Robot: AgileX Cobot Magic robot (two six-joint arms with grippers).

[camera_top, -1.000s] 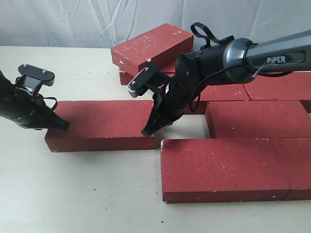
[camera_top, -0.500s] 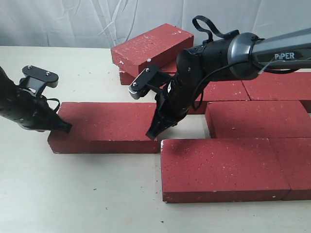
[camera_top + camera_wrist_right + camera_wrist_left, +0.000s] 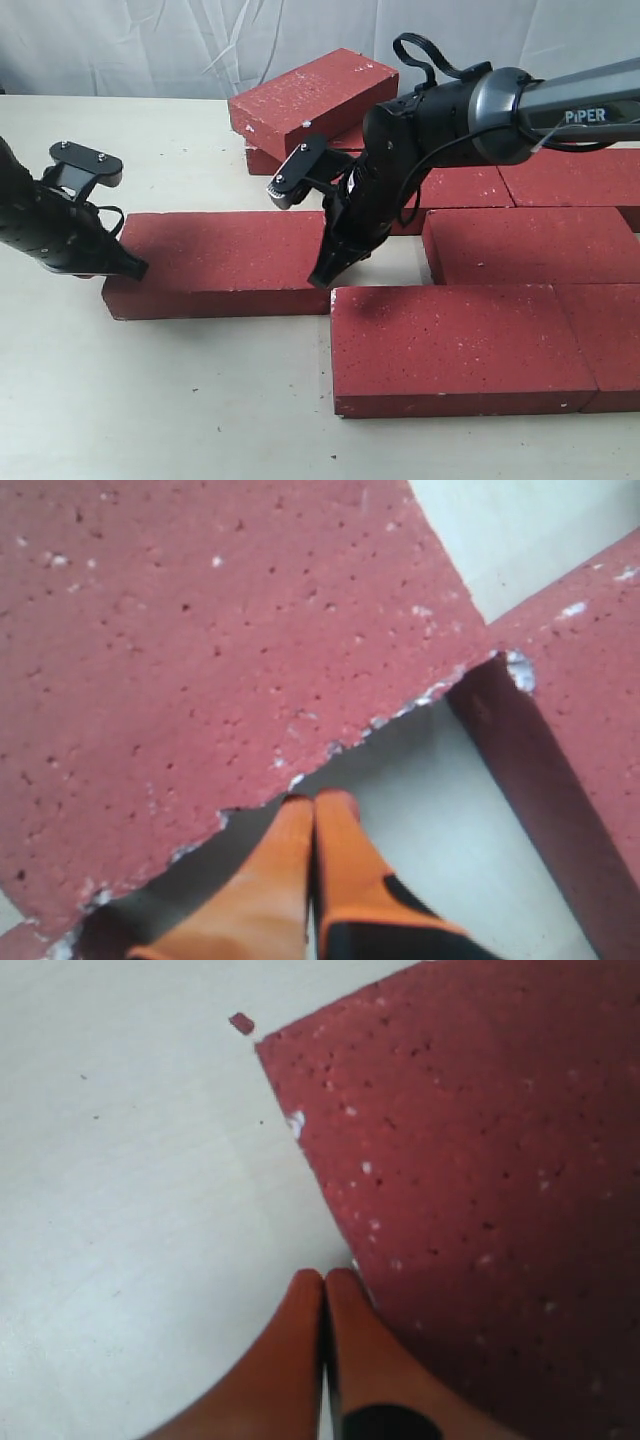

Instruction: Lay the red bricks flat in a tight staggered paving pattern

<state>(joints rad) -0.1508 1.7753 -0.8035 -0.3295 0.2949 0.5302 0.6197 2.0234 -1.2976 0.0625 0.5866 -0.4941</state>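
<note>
One loose red brick (image 3: pixel 215 262) lies flat at centre-left, and it fills much of the left wrist view (image 3: pixel 480 1160) and the right wrist view (image 3: pixel 200 660). My left gripper (image 3: pixel 133 268) is shut and empty, its tips (image 3: pixel 323 1280) against the brick's left end near a corner. My right gripper (image 3: pixel 320 276) is shut and empty too. Its tips (image 3: pixel 318 802) are at the top edge of the brick's right end. More red bricks (image 3: pixel 530 245) lie flat in rows to the right.
At the back centre, a brick (image 3: pixel 310 95) lies tilted on top of another. A small red chip (image 3: pixel 241 1023) lies on the pale table (image 3: pixel 180 400) beyond the loose brick's corner. A white curtain (image 3: pixel 150 40) closes off the back.
The loose brick has slid a little to the right, towards the paved rows. Both shut grippers have moved with it.
</note>
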